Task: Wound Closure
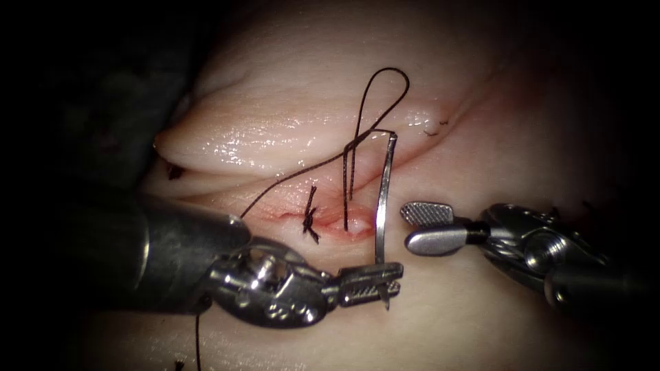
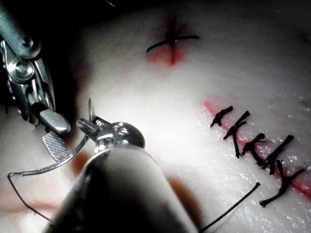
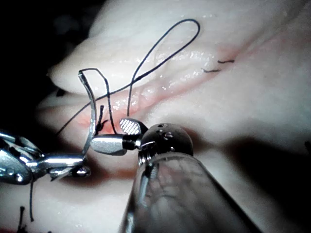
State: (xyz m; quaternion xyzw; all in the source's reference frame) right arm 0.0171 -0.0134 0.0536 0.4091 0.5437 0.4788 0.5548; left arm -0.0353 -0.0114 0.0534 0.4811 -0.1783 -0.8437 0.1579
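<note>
My left tool (image 1: 397, 278) is shut on the curved needle (image 1: 382, 199) close to its point, which pokes out just below the jaws. The needle stands free of the tissue (image 1: 495, 151), rising on the right of the cut (image 1: 282, 215) to its thread end. From there the dark thread (image 1: 385, 71) loops upward, then drops into the cut beside a tied knot (image 1: 311, 224). My right tool (image 1: 408, 227) is open just right of the needle, holding nothing. The left wrist view has the left tool (image 2: 85, 124) with the needle (image 2: 58, 162); the right wrist view has the right tool (image 3: 109, 135).
A fold of tissue (image 1: 227, 137) bulges above the cut on the left. A second thread strand (image 1: 275, 185) runs down-left toward the left tool's shaft. Several finished stitches (image 2: 257, 145) and a crossed stitch (image 2: 170, 41) lie farther along the tissue, with red fluid around them.
</note>
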